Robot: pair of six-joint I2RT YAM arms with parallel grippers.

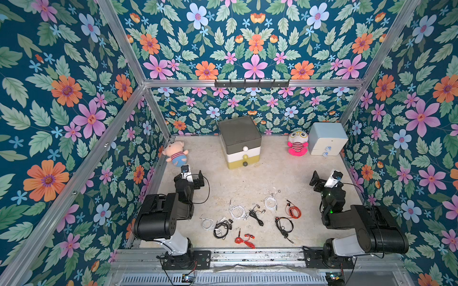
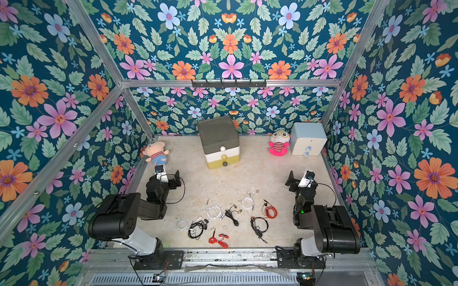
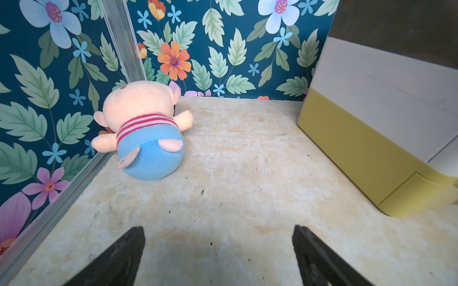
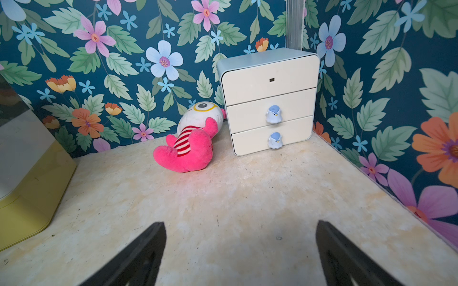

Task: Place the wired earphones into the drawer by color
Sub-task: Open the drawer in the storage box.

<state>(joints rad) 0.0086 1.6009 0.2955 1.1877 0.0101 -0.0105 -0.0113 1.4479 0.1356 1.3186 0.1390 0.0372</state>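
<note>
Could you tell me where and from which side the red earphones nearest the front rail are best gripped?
Grip the red earphones across the bunched coil, coming straight down from above. They lie flat on the table; the plug and earbuds stick out loose on the far side, so pinching those would likely let the rest trail.

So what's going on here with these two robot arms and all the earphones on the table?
Nothing is being handled yet. The left gripper and right gripper both hang open and empty over the table, away from the earphones. Those lie loose near the front in white, black and red bundles. The stacked drawer box at the back has all its drawers shut, so no sorting has started.
</note>
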